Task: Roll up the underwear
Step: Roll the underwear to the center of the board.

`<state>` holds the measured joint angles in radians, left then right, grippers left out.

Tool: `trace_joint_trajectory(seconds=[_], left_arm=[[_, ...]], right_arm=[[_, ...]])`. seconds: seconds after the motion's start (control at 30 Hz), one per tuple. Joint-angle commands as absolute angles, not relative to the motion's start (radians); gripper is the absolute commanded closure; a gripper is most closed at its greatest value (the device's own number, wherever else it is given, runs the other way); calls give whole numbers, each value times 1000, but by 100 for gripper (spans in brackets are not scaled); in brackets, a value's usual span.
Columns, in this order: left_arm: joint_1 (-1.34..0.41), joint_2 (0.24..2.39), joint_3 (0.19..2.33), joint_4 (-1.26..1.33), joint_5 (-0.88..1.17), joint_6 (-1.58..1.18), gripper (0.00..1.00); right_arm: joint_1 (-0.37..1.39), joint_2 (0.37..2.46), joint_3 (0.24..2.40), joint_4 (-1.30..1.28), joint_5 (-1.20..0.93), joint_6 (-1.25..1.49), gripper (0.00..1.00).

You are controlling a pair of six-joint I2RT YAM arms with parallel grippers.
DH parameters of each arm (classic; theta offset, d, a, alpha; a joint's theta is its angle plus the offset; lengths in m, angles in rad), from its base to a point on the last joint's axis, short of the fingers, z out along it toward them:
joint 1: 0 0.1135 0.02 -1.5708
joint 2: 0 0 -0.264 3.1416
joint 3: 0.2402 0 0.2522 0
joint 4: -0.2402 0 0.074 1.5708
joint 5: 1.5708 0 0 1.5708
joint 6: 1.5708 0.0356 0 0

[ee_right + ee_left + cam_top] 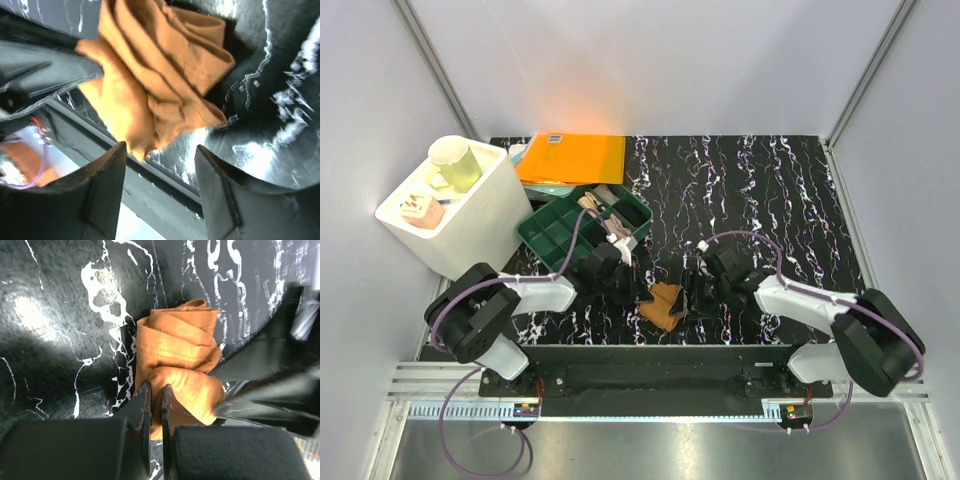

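Brown underwear (667, 303): bunched in loose folds at the near edge of the counter (770, 190), between both tools.
Left tool (156, 390): pressed together at the bundle's left side; cannot tell whether cloth is caught.
Right tool (160, 149): spread, just right of the bundle.

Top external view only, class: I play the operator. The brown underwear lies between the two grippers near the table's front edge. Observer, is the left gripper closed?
Observer: Yes. The left wrist view shows the left gripper shut, tips against the brown underwear. I cannot tell whether a fold is pinched.
Operator: And the right gripper?
Observer: The right wrist view shows the right gripper open, jaws apart and not closed on the underwear.
Operator: Is it rolled?
Observer: No. Up close it is bunched in loose overlapping folds, not a tight roll.
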<state>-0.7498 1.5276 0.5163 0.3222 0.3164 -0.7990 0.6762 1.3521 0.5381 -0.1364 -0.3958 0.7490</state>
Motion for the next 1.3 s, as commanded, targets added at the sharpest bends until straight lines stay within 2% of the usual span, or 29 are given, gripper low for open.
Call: trace_joint_trajectory(seconds=[0.0, 0.13, 0.4, 0.57, 0.87, 0.93, 0.97, 1.03, 1.07, 1.1, 1.2, 1.23, 1.27], left_arm=[[-753, 1539, 632, -64, 311, -677, 100], [-753, 1566, 701, -182, 331, -634, 100], [-749, 1606, 735, -213, 374, -640, 100], [-746, 1606, 732, -212, 380, -652, 100], [-741, 1595, 729, -213, 393, -660, 100], [-739, 1588, 727, -212, 396, -664, 100], [-739, 1583, 726, -212, 399, -667, 100], [-733, 1559, 719, -209, 406, -675, 100], [-730, 1549, 716, -206, 408, -678, 100], [-724, 1540, 710, -206, 410, -686, 100], [-712, 1497, 700, -209, 416, -696, 86], [-707, 1473, 698, -212, 417, -699, 71], [-703, 1462, 692, -213, 423, -704, 68]], right_arm=[[719, 1214, 669, -394, -215, 583, 35], [845, 1167, 741, -382, -83, 491, 34], [1145, 1284, 769, -227, 136, 407, 35], [1215, 1382, 744, -158, 242, 399, 36], [1259, 1514, 744, -143, 284, 388, 40], [1262, 1537, 753, -170, 302, 414, 49], [1261, 1561, 756, -181, 313, 422, 62], [1261, 1588, 768, -225, 315, 458, 72], [1261, 1601, 767, -225, 287, 466, 82], [1262, 1605, 764, -218, 270, 480, 87], [1259, 1576, 726, -178, 206, 485, 99], [1253, 1542, 718, -170, 195, 486, 100], [1241, 1525, 709, -161, 151, 488, 100]])
